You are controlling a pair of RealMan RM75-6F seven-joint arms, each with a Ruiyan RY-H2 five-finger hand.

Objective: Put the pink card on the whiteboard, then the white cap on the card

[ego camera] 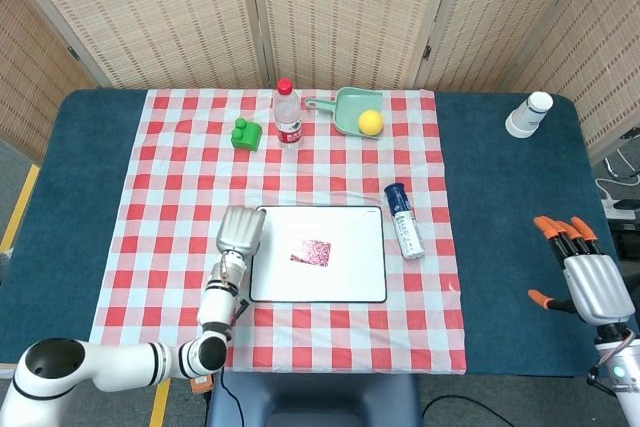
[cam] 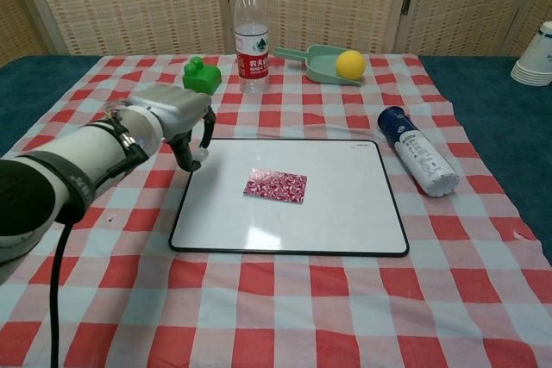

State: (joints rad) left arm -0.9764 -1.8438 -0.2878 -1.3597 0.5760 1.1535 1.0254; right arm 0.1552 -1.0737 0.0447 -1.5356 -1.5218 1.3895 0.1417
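The pink patterned card (ego camera: 311, 250) (cam: 275, 186) lies flat near the middle of the whiteboard (ego camera: 350, 267) (cam: 345, 204). My left hand (ego camera: 240, 231) (cam: 172, 118) hovers at the board's far left corner, fingers curled downward. A small pale thing, apparently the white cap (cam: 201, 155), sits pinched at its fingertips, mostly hidden by them. My right hand (ego camera: 585, 282) hangs off the table's right edge with its fingers spread and nothing in it. It shows only in the head view.
A water bottle (ego camera: 288, 117) (cam: 251, 32), a green block (ego camera: 245, 134) and a green scoop (ego camera: 345, 107) holding a yellow ball (cam: 350, 64) stand along the back. A blue-capped can (ego camera: 404, 220) (cam: 418, 151) lies right of the board. Stacked paper cups (ego camera: 528, 114) are far right.
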